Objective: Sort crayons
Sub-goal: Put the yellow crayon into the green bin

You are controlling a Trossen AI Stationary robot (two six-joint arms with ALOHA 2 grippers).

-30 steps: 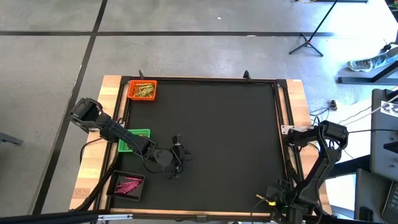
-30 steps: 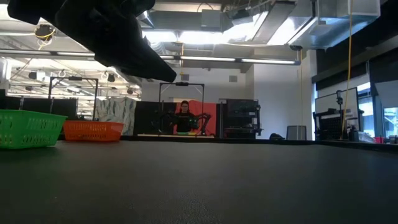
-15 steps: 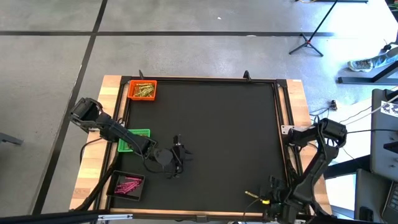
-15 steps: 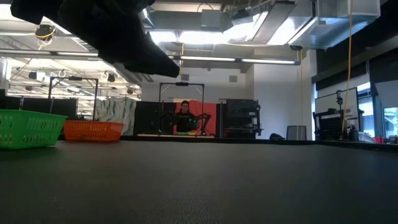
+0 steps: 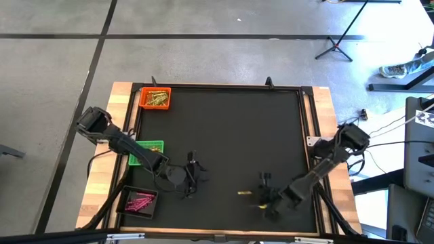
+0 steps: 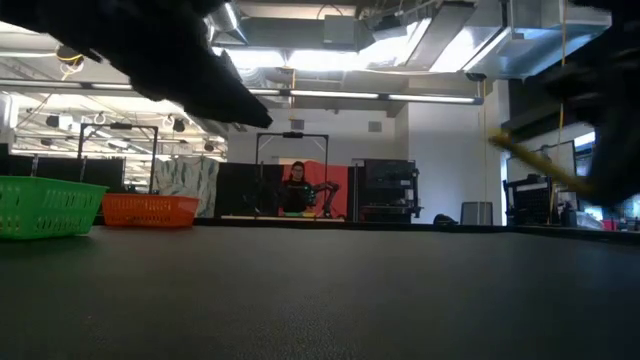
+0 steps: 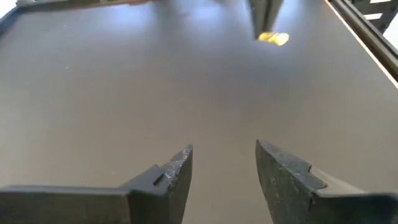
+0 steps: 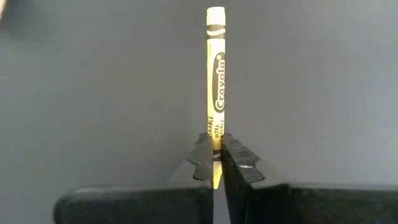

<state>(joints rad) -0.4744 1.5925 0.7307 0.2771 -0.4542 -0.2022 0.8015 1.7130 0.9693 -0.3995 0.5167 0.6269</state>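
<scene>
Black mat (image 5: 230, 135) on the table. Right gripper (image 5: 263, 196) low over the mat's near right part, fingers pinched on a yellow Crayola crayon (image 8: 216, 74); it sticks straight out past the fingertips. Left gripper (image 5: 192, 177) over the mat's near left, fingers parted, nothing between. Orange tray (image 5: 154, 99), green tray (image 5: 146, 152), black tray (image 5: 140, 201) down the left edge; pink crayons (image 5: 139, 201) in the black one.

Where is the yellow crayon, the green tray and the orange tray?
yellow crayon (image 8: 216, 74): right wrist view, middle of its label.
green tray (image 6: 45, 205): low view, its front wall.
orange tray (image 6: 148, 211): low view, its front wall.
</scene>
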